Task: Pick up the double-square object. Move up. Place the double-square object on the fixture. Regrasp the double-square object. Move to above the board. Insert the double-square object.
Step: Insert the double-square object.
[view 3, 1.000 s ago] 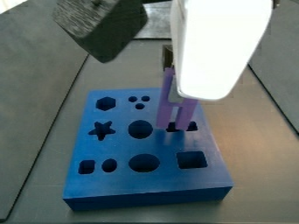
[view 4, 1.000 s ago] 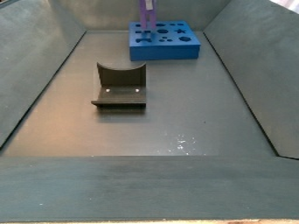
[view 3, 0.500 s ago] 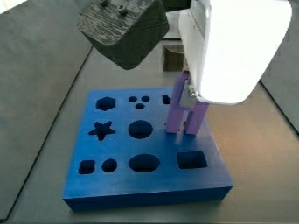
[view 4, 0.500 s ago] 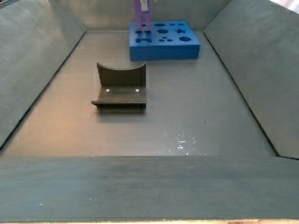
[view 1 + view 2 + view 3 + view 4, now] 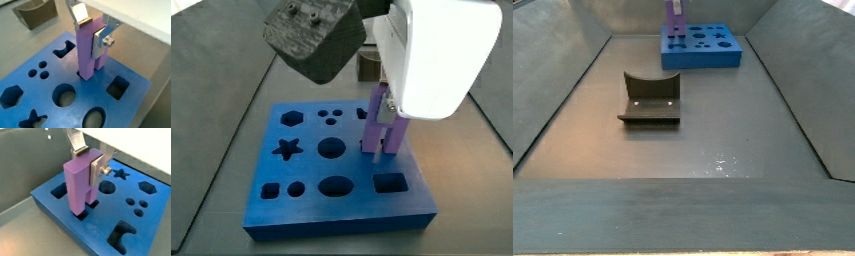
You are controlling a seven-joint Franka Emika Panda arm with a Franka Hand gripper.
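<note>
No brand, label or writing can be read on anything in view. The pincer [image 5: 90, 32] stands above the board [image 5: 40, 97], its flat silver fingers [image 5: 81, 16] clamped narrowly on the upper part of the double-square object [image 5: 89, 50], one plate on each side of it. In both wrist views the light-purple block [image 5: 80, 183] stands upright, its lower ends held over dark cut-outs of the blue slab [image 5: 67, 215]. In a side view the block [image 5: 380, 125] stands near the board's [image 5: 305, 205] far right edge, beside the round holes. In a side view the olive-brown fixture [image 5: 649, 100] rests on the grey floor, well apart from the board [image 5: 707, 55] at the far end, where the purple block [image 5: 673, 18] is held over it.
</note>
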